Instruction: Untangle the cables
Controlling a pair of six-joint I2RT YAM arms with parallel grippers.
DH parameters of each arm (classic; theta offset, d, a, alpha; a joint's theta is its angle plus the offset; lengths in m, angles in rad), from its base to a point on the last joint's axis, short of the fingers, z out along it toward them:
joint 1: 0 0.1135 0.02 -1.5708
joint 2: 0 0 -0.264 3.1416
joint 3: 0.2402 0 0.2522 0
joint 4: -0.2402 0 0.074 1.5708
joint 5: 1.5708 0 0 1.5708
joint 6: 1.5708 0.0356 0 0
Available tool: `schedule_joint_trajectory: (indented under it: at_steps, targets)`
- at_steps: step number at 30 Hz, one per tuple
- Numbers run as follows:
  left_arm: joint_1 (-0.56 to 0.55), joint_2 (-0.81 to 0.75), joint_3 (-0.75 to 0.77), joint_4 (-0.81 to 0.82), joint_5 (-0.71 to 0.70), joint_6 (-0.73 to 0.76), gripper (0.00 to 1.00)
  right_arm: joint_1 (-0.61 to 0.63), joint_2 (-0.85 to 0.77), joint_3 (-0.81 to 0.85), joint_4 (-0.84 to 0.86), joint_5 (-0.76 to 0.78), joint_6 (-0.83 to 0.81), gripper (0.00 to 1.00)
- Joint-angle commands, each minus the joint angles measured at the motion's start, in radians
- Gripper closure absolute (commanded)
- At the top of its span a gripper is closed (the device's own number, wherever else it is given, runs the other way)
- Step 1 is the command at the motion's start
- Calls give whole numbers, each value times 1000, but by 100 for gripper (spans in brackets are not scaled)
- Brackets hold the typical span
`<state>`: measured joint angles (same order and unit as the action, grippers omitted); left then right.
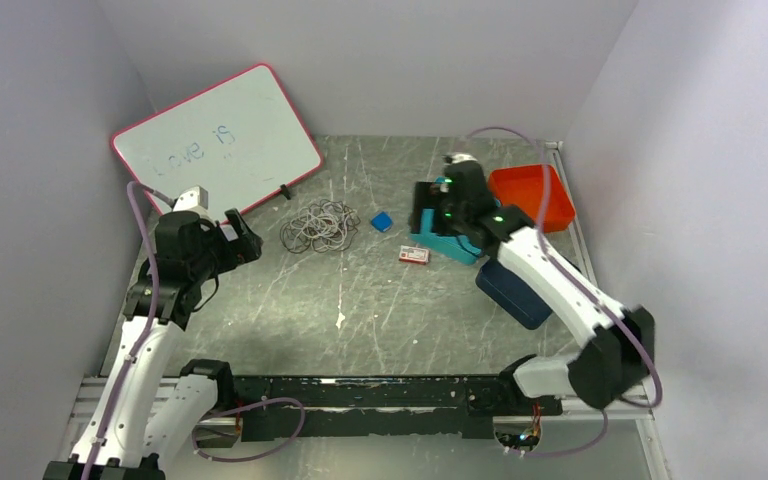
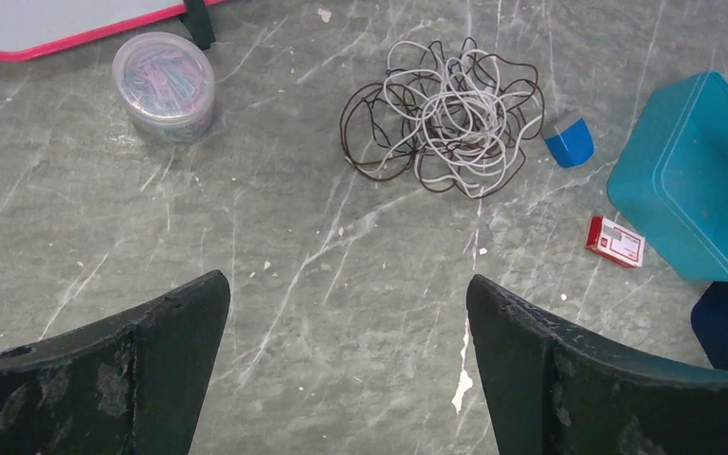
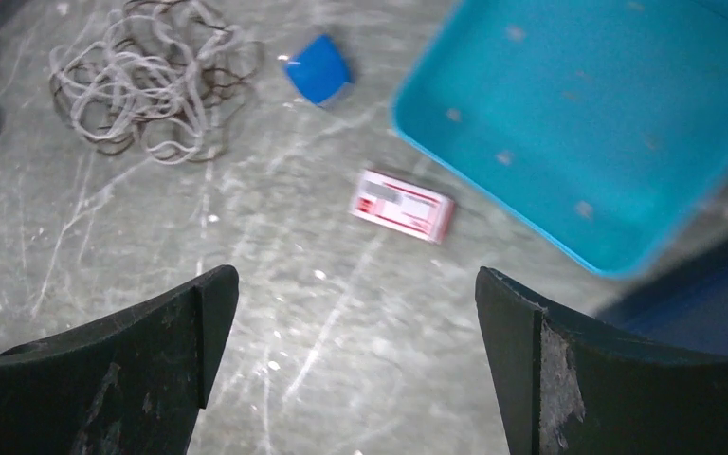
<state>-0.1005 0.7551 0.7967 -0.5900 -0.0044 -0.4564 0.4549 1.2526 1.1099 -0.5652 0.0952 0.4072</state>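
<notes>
Grey, scratched tabletop [image 1: 360, 310] spreads open between my arms. My left pincer [image 2: 346, 294] hangs spread wide, gripping nothing. My right pincer [image 3: 355, 284] gapes the same way. The cables [image 2: 445, 118] lie in one white-and-brown tangle toward the far middle, near the whiteboard [image 1: 215, 140] and just beside a small blue block [image 2: 569, 140]. A teal bin [image 3: 588, 123] crowds my right side. Pale walls close in all around.

The cables [image 1: 320, 226] lie on the tabletop [image 1: 360, 310], right of the whiteboard [image 1: 215, 140]. A small block [image 1: 381, 221] sits right of them, a packet [image 1: 414, 255] farther right.
</notes>
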Motion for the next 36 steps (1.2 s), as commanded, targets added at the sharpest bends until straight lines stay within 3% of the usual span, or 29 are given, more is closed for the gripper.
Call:
schedule_joint_trajectory:
  at_steps: [1,10,19,36]
  targets:
    - [8,-17,-22,65,-23,30,0,146,188,145,105,61,-28,0]
    - [5,-39,-31,85,12,38,4,254,567,454,220,-127,-253,5]
    - [2,-50,-30,81,0,31,3,262,814,648,291,-330,-411,20]
    - [-1,-47,-40,99,29,30,4,268,1018,786,360,-393,-449,43]
